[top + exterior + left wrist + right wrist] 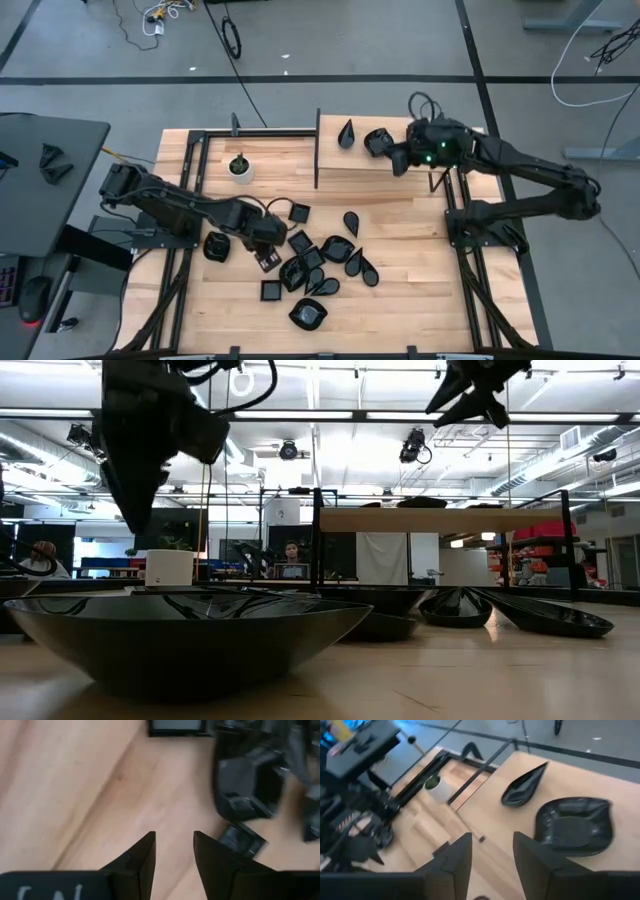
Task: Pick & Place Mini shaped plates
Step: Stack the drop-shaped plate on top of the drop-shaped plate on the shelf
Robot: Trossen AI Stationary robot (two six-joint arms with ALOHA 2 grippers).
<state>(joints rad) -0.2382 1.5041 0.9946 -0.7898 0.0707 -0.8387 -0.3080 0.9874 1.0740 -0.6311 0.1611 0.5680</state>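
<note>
Now right claw [490,857] open, empty, above rounded plate [572,826].

Overhead, table-level and two close wrist views, shared table [400,300]

glossy black plates [337,248], pale wood table [400,290]

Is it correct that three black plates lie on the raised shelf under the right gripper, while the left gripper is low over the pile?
Yes. The raised shelf carries three black plates, among them a teardrop plate and a rounded plate, seen in the right wrist view. The right gripper is above them, and the left gripper is low over the pile.
</note>
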